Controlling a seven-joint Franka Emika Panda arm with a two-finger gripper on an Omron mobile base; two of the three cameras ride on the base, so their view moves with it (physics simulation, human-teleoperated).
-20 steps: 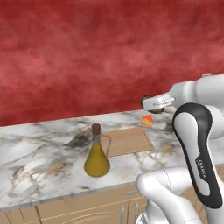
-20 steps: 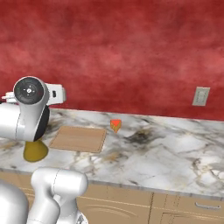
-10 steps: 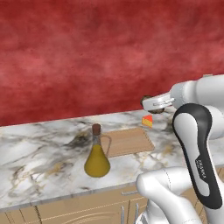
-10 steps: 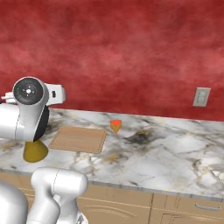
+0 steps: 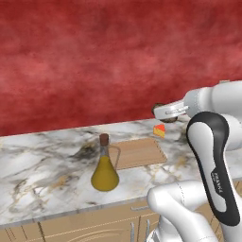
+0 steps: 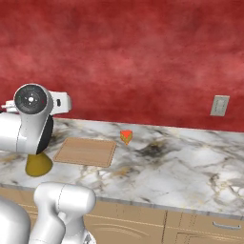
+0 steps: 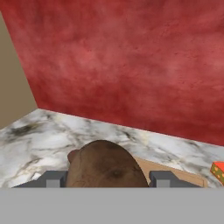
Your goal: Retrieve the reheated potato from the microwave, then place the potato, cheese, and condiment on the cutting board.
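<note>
Gripper: the gripper [image 7: 105, 179] is clamped on the potato [image 7: 105, 166], a finger [image 7: 52, 179] against each side; in the left base view the brown lump sits at the tip of the hand, raised above the counter.
Condiment: the condiment [image 5: 105, 165] stands upright towards the counter's front edge, just off the cutting board's left end, not on it.
Cutting board: the cutting board [image 5: 139, 153] lies flat mid-counter with nothing on it.
Cheese: the cheese [image 5: 159, 130] rests on the counter [image 6: 190, 162] just past the board's far right corner, nearer the wall.
Step in hand: the potato leg, by my reading; it is held up well short of the board, on the robot's side, and not yet set down.
Next move: carry it over bare wood, lower it and let go, leaving room for wedge and bottle.
Hard to tell: the arm covers most of the bottle in the right base view; how high the potato hangs is unclear.
</note>
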